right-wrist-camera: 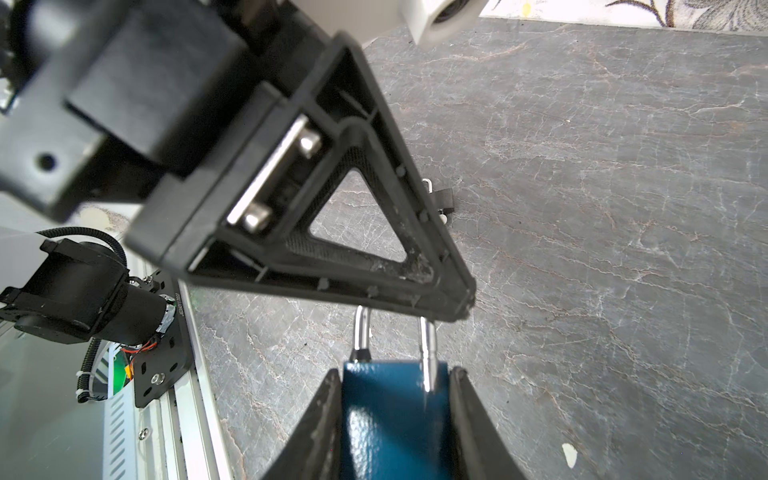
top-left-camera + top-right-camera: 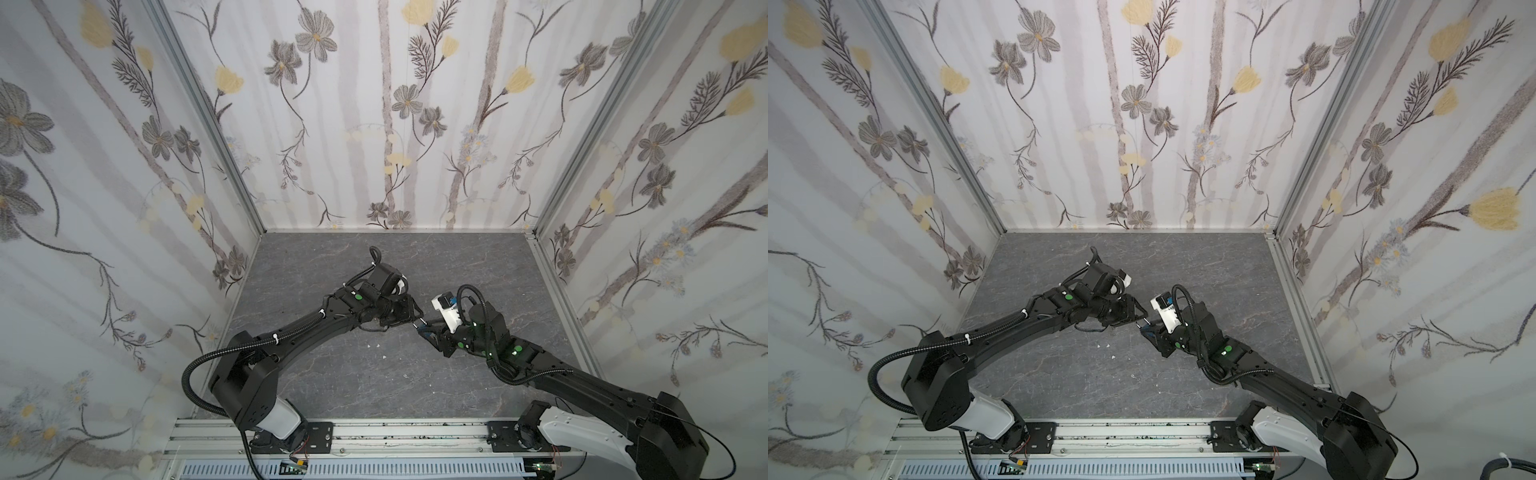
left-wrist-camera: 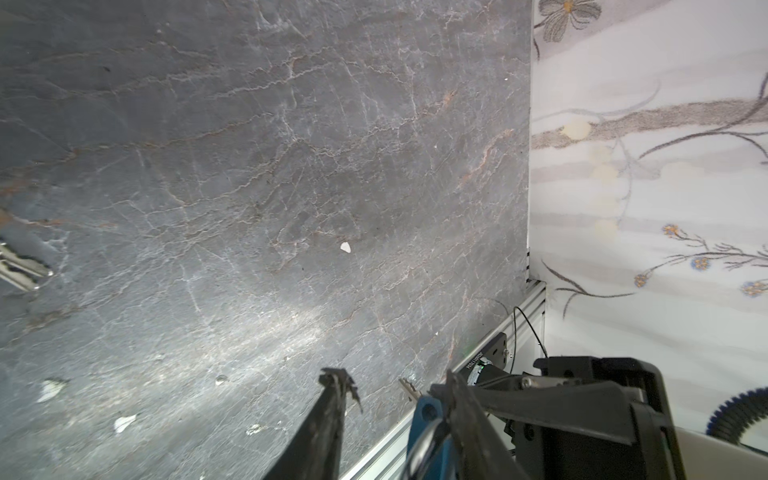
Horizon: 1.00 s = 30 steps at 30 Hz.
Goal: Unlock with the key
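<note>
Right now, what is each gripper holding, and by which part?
The right gripper clamps the blue padlock by the sides of its body. The left gripper sits at the shackle; whether it grips anything cannot be told.

White scraps (image 3: 345, 247) dot the grey stone-look tabletop (image 3: 249, 124) (floral walls (image 2: 374, 124) around).

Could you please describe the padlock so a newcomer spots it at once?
Over the grey marbled tabletop, find the right gripper mid-table. Clamped between its black fingers is the padlock: glossy blue body, silver shackle, amid black gripper parts.
</note>
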Motion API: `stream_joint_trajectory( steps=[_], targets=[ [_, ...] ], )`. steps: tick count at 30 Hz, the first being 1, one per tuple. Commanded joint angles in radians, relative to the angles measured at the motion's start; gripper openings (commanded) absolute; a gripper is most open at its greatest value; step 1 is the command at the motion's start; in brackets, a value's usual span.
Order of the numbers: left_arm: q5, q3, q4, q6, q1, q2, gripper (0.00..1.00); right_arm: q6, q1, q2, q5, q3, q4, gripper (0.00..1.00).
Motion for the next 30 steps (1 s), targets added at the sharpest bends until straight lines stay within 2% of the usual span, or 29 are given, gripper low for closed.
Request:
stream_joint_trajectory(
  steps=[1, 7, 11, 14, 16, 20, 24, 30],
  targets=[
    [0.068, -0.027, 0.094, -0.04, 0.0, -0.011, 0.31, -0.002, 0.001, -0.01, 0.025, 0.0, 0.114, 0.15],
    [0.124, -0.087, 0.206, -0.075, 0.001, -0.049, 0.16, 0.026, -0.002, -0.018, 0.012, -0.01, 0.139, 0.15],
    [0.131, -0.11, 0.23, -0.076, 0.002, -0.077, 0.0, 0.043, -0.005, -0.013, 0.0, -0.008, 0.15, 0.15],
    [0.133, -0.122, 0.243, -0.075, 0.002, -0.097, 0.0, 0.059, -0.014, -0.016, -0.012, -0.011, 0.161, 0.16],
    [0.127, -0.127, 0.244, -0.075, 0.002, -0.107, 0.0, 0.067, -0.019, -0.022, -0.009, -0.012, 0.16, 0.2],
    [0.09, -0.139, 0.245, -0.094, 0.014, -0.126, 0.0, 0.08, -0.034, -0.054, 0.003, -0.023, 0.153, 0.45],
    [0.1, -0.161, 0.288, -0.122, 0.028, -0.139, 0.0, 0.095, -0.044, -0.087, -0.062, -0.065, 0.19, 0.58],
    [0.118, -0.158, 0.315, -0.148, 0.036, -0.144, 0.0, 0.072, -0.029, -0.062, -0.163, -0.081, 0.212, 0.6]
  ],
)
